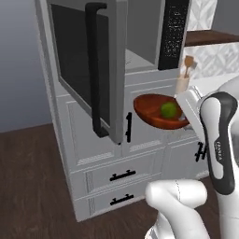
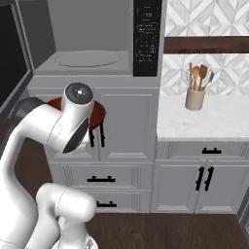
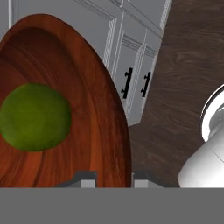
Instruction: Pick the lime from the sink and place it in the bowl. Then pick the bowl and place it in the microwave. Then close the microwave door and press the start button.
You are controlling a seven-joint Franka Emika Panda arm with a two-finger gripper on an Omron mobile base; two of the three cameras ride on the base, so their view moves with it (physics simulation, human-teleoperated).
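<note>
Left base view: the bowl, glossy reddish-brown wood, wide and shallow, hangs in the air in front of the grey cabinet fronts, below the microwave opening. The lime, small, round, yellow-green, lies inside it. The microwave door stands swung open, dark glass in a grey frame, long black handle upright. The black control panel carries fine white markings.

Right base view: the white arm covers most of the bowl; a brown rim arc shows beside it. The microwave cavity is pale grey with a round turntable. A beige utensil crock sits on the marbled white counter.

Hand view: grained wood curves away, the lime resting in the hollow. The gripper pinches the bowl's rim, one dark fingertip inside, the other outside. Dark plank floor lies below.
</note>
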